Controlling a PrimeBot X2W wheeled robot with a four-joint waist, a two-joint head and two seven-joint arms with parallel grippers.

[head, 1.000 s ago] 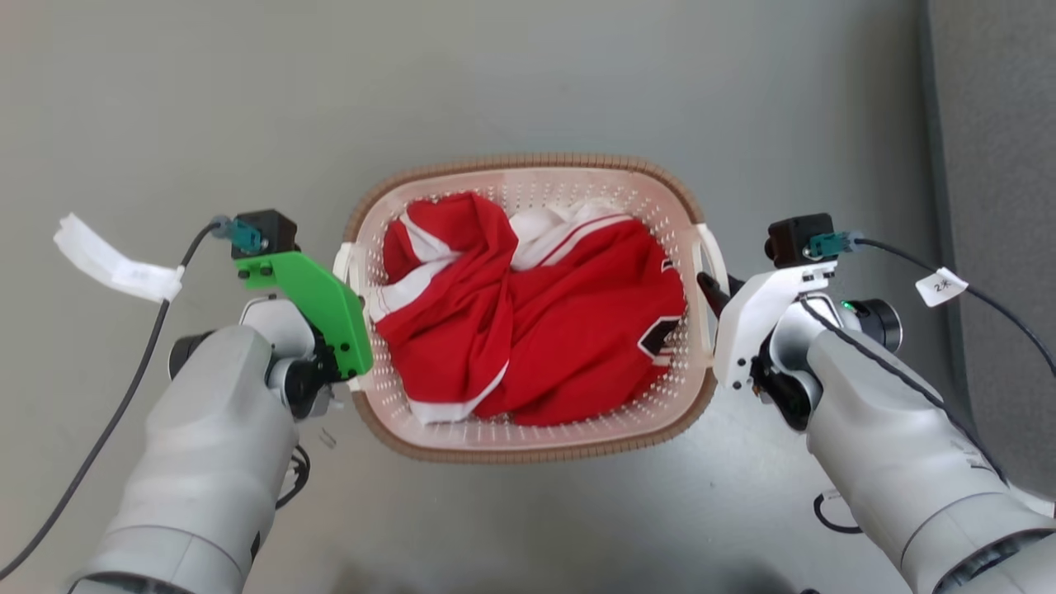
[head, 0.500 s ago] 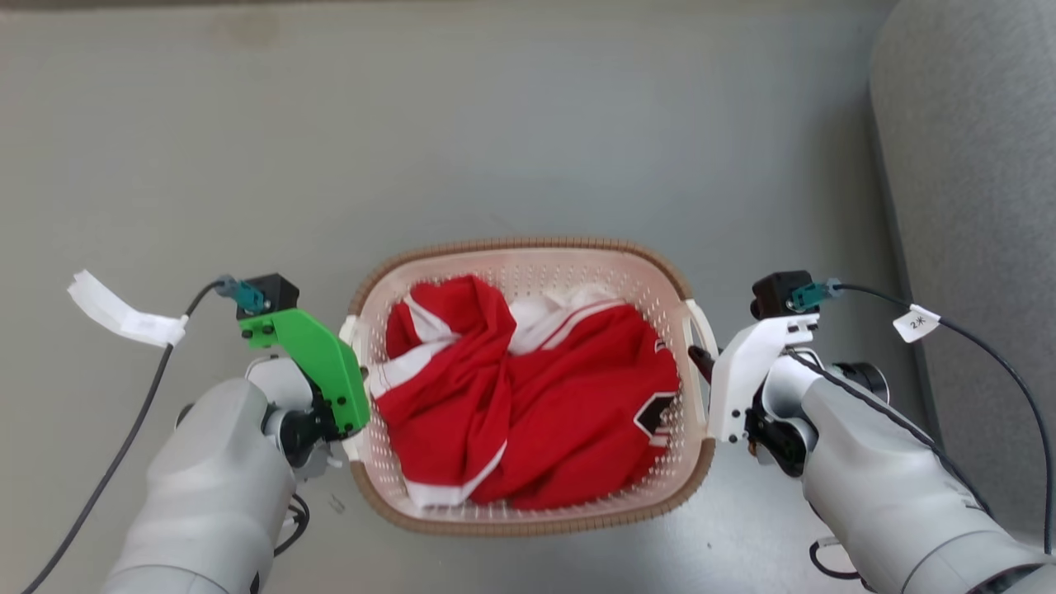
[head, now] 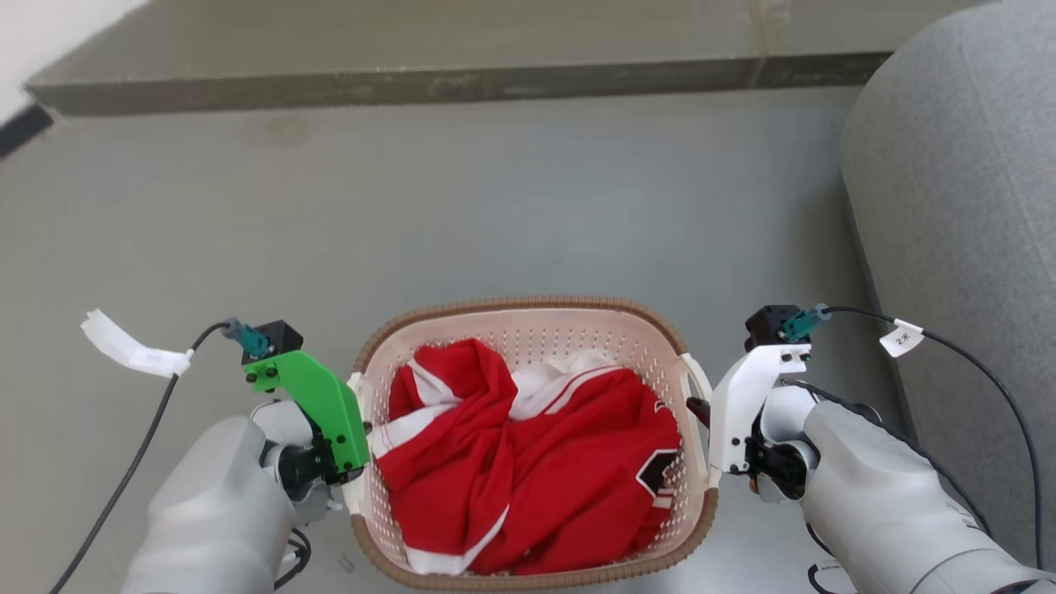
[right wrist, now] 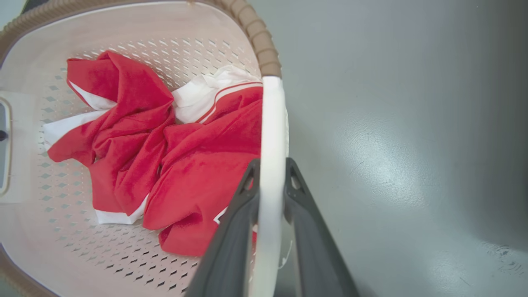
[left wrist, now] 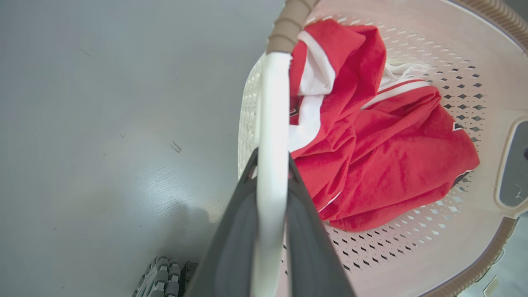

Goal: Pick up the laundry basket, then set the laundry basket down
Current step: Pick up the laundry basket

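Both pale forearms reach forward, one on each short side of the laundry basket [head: 528,305], with the wrists turned inward toward it. The left gripper [left wrist: 271,159] has its two dark fingers [left wrist: 235,231] clenched on the white left handle [left wrist: 272,115], one finger outside the bar and one on the basket's side. The right gripper [right wrist: 272,162] mirrors this, its fingers [right wrist: 313,239] grasping the white right handle [right wrist: 272,132] just below the point where the brown woven-look rim [right wrist: 258,39] ends. In the head view a green camera mount [head: 318,400] sits on the left wrist against the basket's left wall, and a white mount [head: 738,396] sits on the right wrist just beside the right wall. The basket is level between the two arms, and crumpled red-and-white clothing [head: 561,470] covers most of its perforated bottom. It appears to be held slightly off the floor [head: 495,206], though no view shows its underside. The floor is smooth, grey and faintly glossy. Beyond the basket's far side a low grey-green step [head: 412,78] runs across the room, with a bit of white wall [head: 49,33] at its left end. To the right of the basket, past the right arm, stands the rounded side of a grey upholstered sofa [head: 949,206].
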